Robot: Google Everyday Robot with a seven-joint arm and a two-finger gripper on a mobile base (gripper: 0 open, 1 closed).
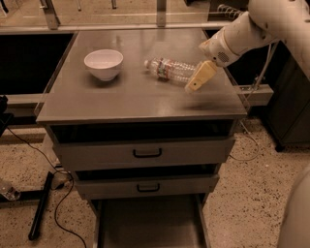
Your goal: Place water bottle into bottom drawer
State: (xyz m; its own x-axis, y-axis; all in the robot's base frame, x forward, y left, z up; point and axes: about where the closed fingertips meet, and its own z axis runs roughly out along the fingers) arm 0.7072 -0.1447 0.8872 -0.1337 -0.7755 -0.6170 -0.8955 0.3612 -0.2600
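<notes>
The water bottle (170,69) lies on its side on the grey cabinet top (140,101), cap end toward the left, right of the white bowl (103,63). My gripper (197,80) hangs from the white arm coming in from the upper right. It sits at the bottle's right end, a hand's width above the cabinet top, touching or very close to the bottle. The bottom drawer (150,223) is pulled out at the base of the cabinet, its dark floor bare.
Two grey drawer fronts with black handles (147,153) sit below the top. A black stand and cables (41,208) lie on the speckled floor at the left. A metal rail and posts (161,9) run behind the cabinet.
</notes>
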